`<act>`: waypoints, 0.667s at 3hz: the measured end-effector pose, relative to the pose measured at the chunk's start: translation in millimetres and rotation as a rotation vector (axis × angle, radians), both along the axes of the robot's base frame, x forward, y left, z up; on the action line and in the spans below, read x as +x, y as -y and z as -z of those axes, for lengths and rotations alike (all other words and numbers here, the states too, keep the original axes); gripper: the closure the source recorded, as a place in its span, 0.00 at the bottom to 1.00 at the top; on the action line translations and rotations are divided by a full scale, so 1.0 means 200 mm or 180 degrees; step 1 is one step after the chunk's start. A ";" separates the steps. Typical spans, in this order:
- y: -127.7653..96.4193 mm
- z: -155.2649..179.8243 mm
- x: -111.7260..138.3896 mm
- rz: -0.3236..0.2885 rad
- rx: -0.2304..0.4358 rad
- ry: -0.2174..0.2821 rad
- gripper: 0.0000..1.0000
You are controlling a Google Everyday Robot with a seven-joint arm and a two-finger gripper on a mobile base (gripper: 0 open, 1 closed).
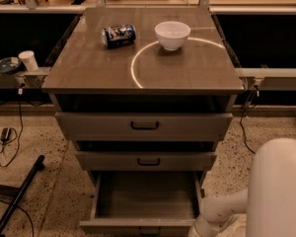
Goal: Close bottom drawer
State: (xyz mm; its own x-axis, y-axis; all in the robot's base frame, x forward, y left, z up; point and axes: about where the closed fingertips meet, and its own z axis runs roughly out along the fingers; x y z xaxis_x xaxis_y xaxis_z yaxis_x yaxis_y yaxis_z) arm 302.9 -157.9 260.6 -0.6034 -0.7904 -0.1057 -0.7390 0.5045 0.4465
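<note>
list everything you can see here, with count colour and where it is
cabinet: 1, grey-brown, centre
bottom drawer: 1, grey-brown, lowest, pulled open, box interior showing
upper drawers: 2, grey-brown, dark handles, above the open one
can: 1, blue, lying on its side, cabinet top, left of the bowl
bowl: 1, white, upright, cabinet top, back centre
cup: 1, white, ledge at left
dish: 1, greyish, beside the cup
cables: several, dark, floor left and right
pole: 1, black, floor lower left
robot arm: 1, white, lower right, reaching toward the open drawer's front right corner
gripper: not in view, past the bottom edge
</note>
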 end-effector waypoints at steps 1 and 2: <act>-0.01 0.08 -0.04 0.0002 0.0048 -0.0095 0.00; -0.04 0.17 -0.05 -0.0046 0.0078 -0.0144 0.00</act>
State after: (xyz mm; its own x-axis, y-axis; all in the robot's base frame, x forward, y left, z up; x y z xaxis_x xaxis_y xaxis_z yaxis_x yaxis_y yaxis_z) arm 293.0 -149.5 226.1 -0.5966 -0.7965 -0.0980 -0.7249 0.4825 0.4916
